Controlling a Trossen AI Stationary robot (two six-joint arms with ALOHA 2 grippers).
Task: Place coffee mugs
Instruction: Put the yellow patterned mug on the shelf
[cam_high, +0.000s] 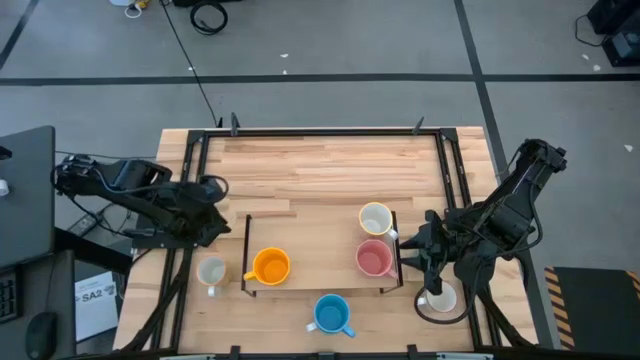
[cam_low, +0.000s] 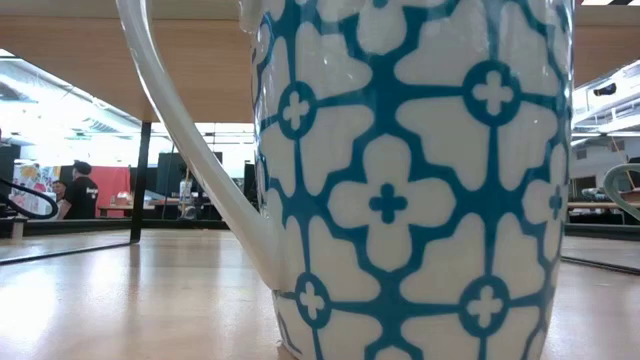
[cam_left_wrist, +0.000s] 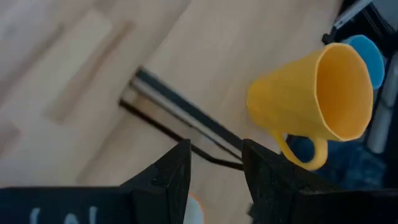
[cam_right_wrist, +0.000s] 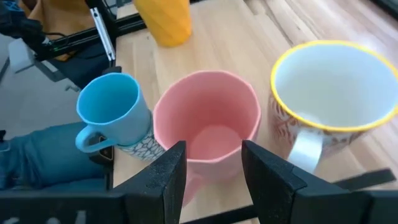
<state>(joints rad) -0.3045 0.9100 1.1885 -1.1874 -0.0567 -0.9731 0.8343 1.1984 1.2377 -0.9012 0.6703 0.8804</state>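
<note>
Several mugs stand upright on the wooden table. An orange mug (cam_high: 270, 266) (cam_left_wrist: 311, 102), a pink mug (cam_high: 374, 258) (cam_right_wrist: 208, 121) and a cream mug with a yellow rim (cam_high: 375, 218) (cam_right_wrist: 329, 81) stand on a raised wooden shelf with thin black legs (cam_high: 246, 250). A blue mug (cam_high: 332, 314) (cam_right_wrist: 112, 102) stands near the table's near edge; it is stacked in a second mug, whose blue-and-white patterned wall (cam_low: 400, 180) fills the low view. One white mug (cam_high: 211, 272) stands left of the shelf, another (cam_high: 440, 298) under the right arm. My left gripper (cam_high: 212, 222) (cam_left_wrist: 214, 165) is open, left of the shelf. My right gripper (cam_high: 410, 248) (cam_right_wrist: 211, 171) is open, just right of the pink mug.
Black rails (cam_high: 190, 160) run along the table's left and right sides. The shelf's thin black rail (cam_left_wrist: 180, 115) lies just ahead of my left fingers. The far half of the table (cam_high: 320, 165) is bare wood. A laptop (cam_high: 25, 190) sits off the left side.
</note>
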